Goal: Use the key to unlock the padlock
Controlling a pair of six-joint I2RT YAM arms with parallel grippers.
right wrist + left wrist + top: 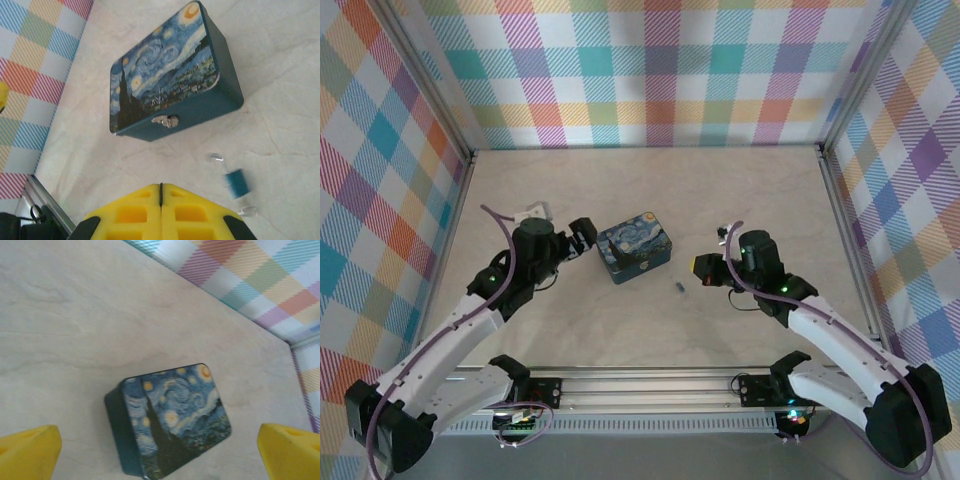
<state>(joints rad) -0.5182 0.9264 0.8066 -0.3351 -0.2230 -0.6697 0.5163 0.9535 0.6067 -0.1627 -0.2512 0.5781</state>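
Spotted a tiny silvery padlock with a bluish body lying on the pale marbled surface, by the latch side of a night-sky painted tin box. Found left fingers spread wide beside that tin, right fingers pressed together near the padlock. Noted plaid walls around.

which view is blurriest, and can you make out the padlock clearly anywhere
Top external: even light, soft shadows, but the padlock is just a dark speck. Left wrist: soft overall, the tin slightly hazy. Right wrist: the padlock looks smeared and its shackle ghostly, while the tin's latch is fairly crisp with a small glint.
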